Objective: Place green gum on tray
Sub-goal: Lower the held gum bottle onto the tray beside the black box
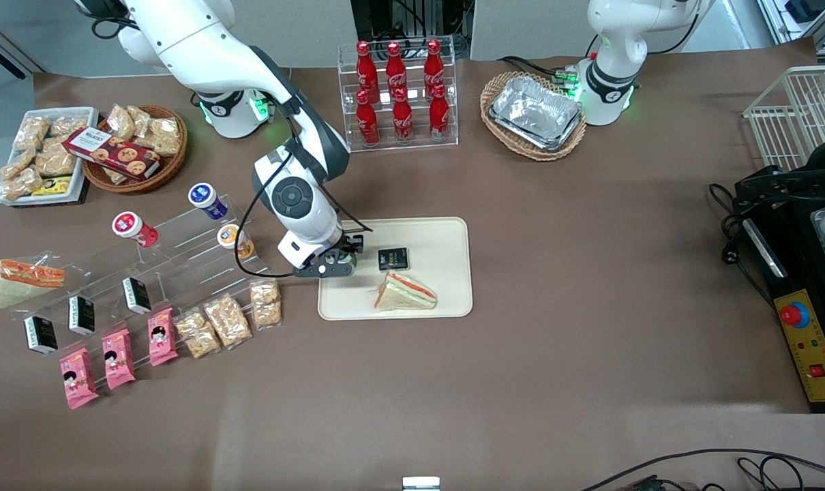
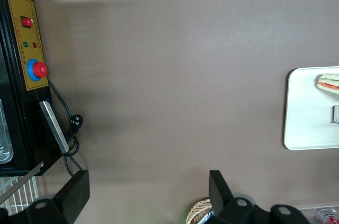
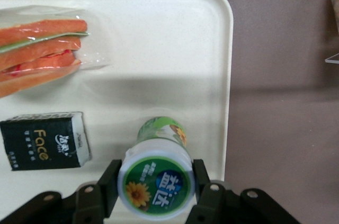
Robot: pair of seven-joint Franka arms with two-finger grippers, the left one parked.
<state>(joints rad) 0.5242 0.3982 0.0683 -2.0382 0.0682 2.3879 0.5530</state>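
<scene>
— Wrist camera on the working arm first: what does the gripper (image 3: 155, 192) have?

— Its two black fingers (image 3: 108, 184) are clamped on the white lid of the green gum (image 3: 157, 173), one on each side. The lid's green label with a yellow flower faces the camera, and the green body points down toward the tray (image 3: 175, 38).

— Is the bottle over the tray?

— Yes, over the cream surface close to the tray's rounded corner and rim. Whether its base touches the tray cannot be told. A black packet marked "Face" (image 3: 44, 140) lies flat on the tray just beside the bottle, and a wrapped sandwich (image 3: 42, 52) lies on the tray a little apart from both.

— And in the front view?

— Near the middle of the frame, slightly left, the gripper (image 1: 337, 260) hangs over the tray's (image 1: 446, 235) edge toward the working arm's end of the table. The black packet (image 1: 393, 258) sits beside it and the sandwich (image 1: 404, 293) lies nearer the camera. At centre left, a clear stepped stand (image 1: 181, 239) carries an orange bottle (image 1: 234, 240), a red bottle (image 1: 134, 228) and a blue one (image 1: 208, 201).
</scene>
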